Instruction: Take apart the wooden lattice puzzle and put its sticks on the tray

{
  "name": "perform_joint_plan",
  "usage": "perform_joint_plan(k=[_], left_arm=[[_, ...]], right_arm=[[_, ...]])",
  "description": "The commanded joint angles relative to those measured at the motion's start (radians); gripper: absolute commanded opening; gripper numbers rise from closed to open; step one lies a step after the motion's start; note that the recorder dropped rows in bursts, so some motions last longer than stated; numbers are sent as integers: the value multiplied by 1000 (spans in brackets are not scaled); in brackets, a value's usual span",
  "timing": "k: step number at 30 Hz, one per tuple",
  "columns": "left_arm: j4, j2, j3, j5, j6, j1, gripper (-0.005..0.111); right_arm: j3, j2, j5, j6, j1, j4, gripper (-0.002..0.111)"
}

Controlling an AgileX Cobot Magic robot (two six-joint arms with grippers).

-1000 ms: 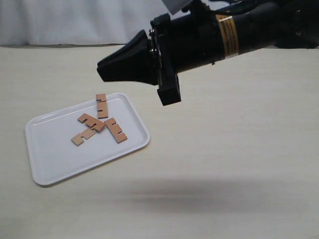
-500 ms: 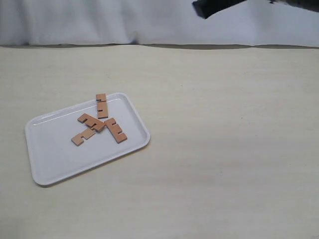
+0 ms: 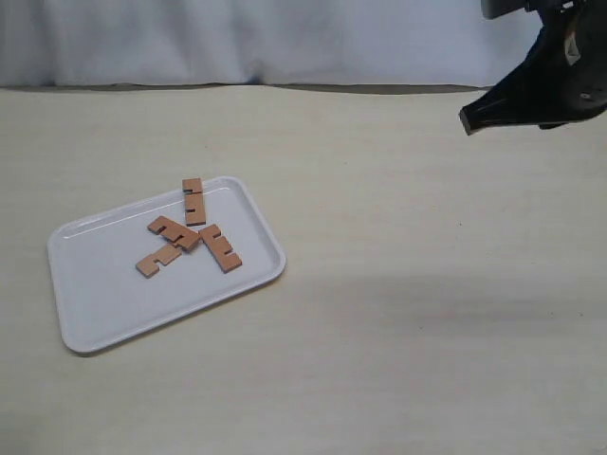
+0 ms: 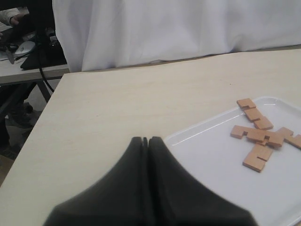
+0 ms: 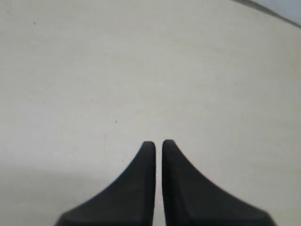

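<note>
The white tray (image 3: 104,303) lies on the table at the left. Several reddish-brown notched sticks (image 3: 193,201) lie loose and flat on it, the middle ones (image 3: 174,232) touching or overlapping. No interlocked wooden lattice puzzle shows. My right gripper (image 3: 467,121) hangs at the upper right, far from the tray. Over bare table its fingers (image 5: 159,143) are shut on nothing. The left wrist view has my left gripper (image 4: 147,139) shut and empty beside the tray's corner (image 4: 188,136), with the sticks (image 4: 257,136) beyond it. The exterior view does not show the left gripper.
The table top (image 3: 417,313) is pale and plain, with a white curtain (image 3: 285,38) along its far edge. In the left wrist view a table edge (image 4: 42,117) drops off, and dark equipment with cables (image 4: 28,47) stands beyond it.
The right arm, which hung over the table's middle near the tray, has moved away and slightly down, to the upper right of the view. The sticks and the tray have not moved.
</note>
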Motion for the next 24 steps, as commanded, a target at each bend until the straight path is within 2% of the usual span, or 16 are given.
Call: perform_joint_plan(k=[1, 7, 9, 13, 15, 19, 24], left_arm=[[0, -2, 2, -11, -1, -2, 0], [-2, -2, 2, -11, -1, -2, 0], [-2, -2, 2, -11, -1, -2, 0], [-2, -2, 2, -11, -1, -2, 0], [-2, -2, 2, -11, -1, -2, 0], [-2, -2, 2, -11, -1, -2, 0], [-2, -2, 2, -11, -1, -2, 0]], right_arm=[[12, -65, 85, -32, -4, 42, 5], [151, -294, 49, 17, -4, 39, 5], [235, -414, -78, 23, 6, 43, 5], [452, -734, -466, 25, 16, 26, 5], [571, -858, -625, 55, 16, -92, 5], [736, -969, -758, 156, 16, -348, 5], [843, -1018, -796, 233, 21, -354, 5]])
